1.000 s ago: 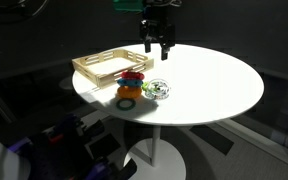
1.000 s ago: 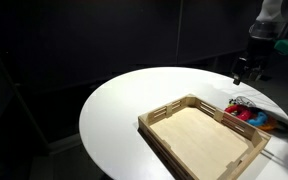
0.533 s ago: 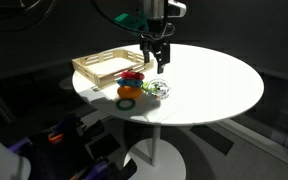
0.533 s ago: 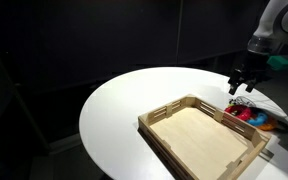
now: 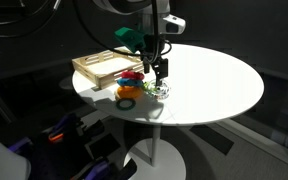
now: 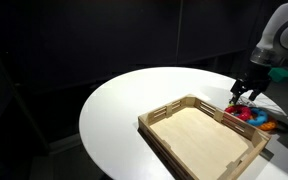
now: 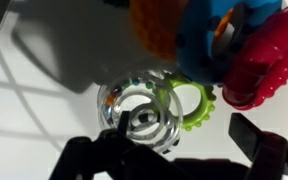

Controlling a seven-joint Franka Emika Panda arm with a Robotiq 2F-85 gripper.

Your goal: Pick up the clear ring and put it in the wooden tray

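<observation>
In an exterior view the wooden tray (image 5: 88, 71) lies at the left of the white round table (image 5: 219, 85), long axis running left to right, raised slatted sides up; its floor shows only bare light wood in both exterior views. Just right of the tray sits a cluster of coloured rings (image 5: 132, 79), with an orange ring (image 5: 127, 98) at its near edge. The clear ring (image 5: 159, 90) lies flat on the table, touching or just beside the right side of this cluster and apart from the tray. Being round, it has no long axis; its opening faces straight up. The gripper (image 5: 160, 72) hangs directly above it, fingers pointing down. In the wrist view the clear ring (image 7: 136, 110) is transparent, with coloured beads inside its band. A small green ring (image 7: 196, 124) touches its right edge, with orange, blue and red rings beyond. The dark fingers (image 7: 82, 160) stand wide apart, the left one over the clear ring and the right one beyond its right side, and nothing is held between them. In the exterior view facing the tray (image 6: 169, 112), the gripper (image 6: 246, 95) partly hides the clear ring.
</observation>
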